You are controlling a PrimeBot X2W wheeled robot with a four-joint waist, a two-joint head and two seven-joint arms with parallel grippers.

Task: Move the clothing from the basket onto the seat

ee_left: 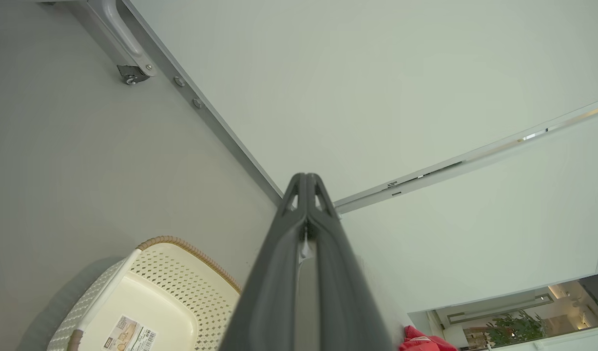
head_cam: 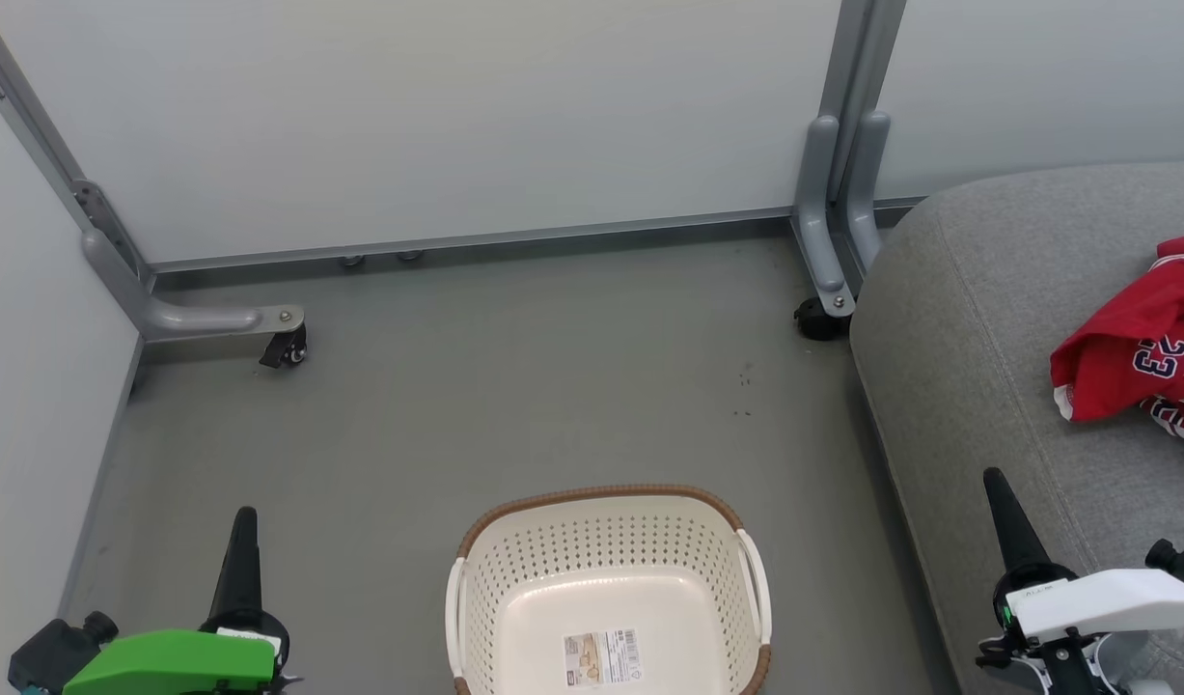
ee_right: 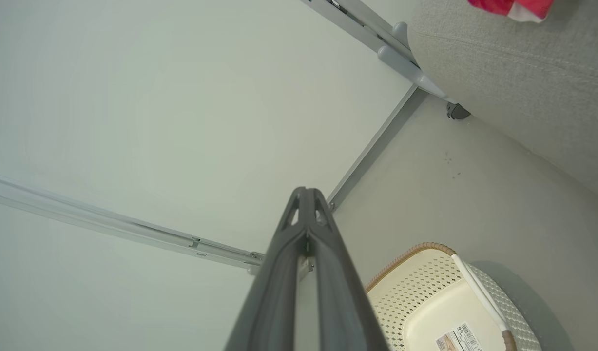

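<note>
we see left gripper (head_cam: 245,526) jaws pressed together, empty. basket (head_cam: 606,550) on the floor (head_cam: 553,386), centre. right gripper (head_cam: 997,483) jaws also closed, empty, by the seat (head_cam: 958,319). red clothing (head_cam: 1132,357) lies on the seat, far right.

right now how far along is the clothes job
Done: the basket holds nothing but its paper label, and the red clothing lies on the grey seat. In hand: nothing; the left gripper and right gripper are shut and empty, either side of the basket. Left: nothing visible to move, though the clothing runs past the picture's edge, so I cannot count garments.
</note>
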